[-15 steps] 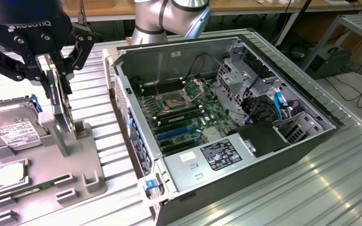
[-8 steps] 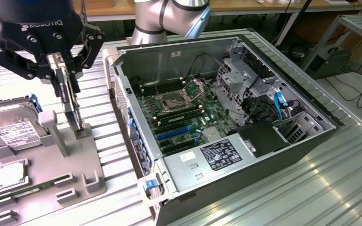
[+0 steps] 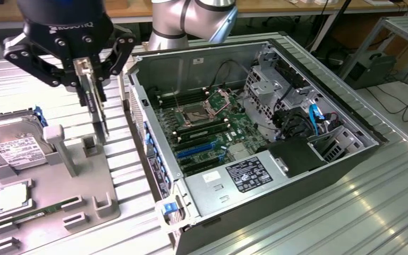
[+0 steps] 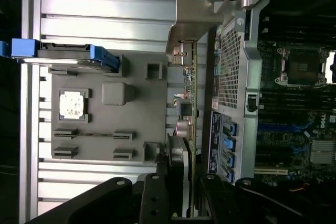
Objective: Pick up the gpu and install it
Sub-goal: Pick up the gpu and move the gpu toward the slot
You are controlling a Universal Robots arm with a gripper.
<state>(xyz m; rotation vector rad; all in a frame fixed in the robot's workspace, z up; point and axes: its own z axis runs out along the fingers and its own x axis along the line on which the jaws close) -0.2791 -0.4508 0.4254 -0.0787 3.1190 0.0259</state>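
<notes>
The gpu (image 3: pixel 98 114) is a thin card seen edge-on, hanging upright from my gripper (image 3: pixel 89 74), which is shut on its upper edge. It is lifted clear of the grey holder tray (image 3: pixel 55 180), just to the exterior view's left of the open computer case (image 3: pixel 299 159). In the wrist view the gpu (image 4: pixel 189 93) runs out from between the black fingers (image 4: pixel 156 195), with its silvery bracket (image 4: pixel 197 22) at the far end, beside the case's perforated rear panel (image 4: pixel 231 66). The motherboard (image 3: pixel 211 133) with its blue slots (image 3: pixel 197 150) lies exposed inside the case.
The tray carries a silver hard drive (image 3: pixel 16 149) with blue rails, a processor chip (image 3: pixel 13 196) and a green memory stick (image 3: pixel 37 215). A tall grey post (image 3: pixel 61 151) rises from the tray near the card. Cables and a drive cage (image 3: pixel 289 101) fill the case's far side.
</notes>
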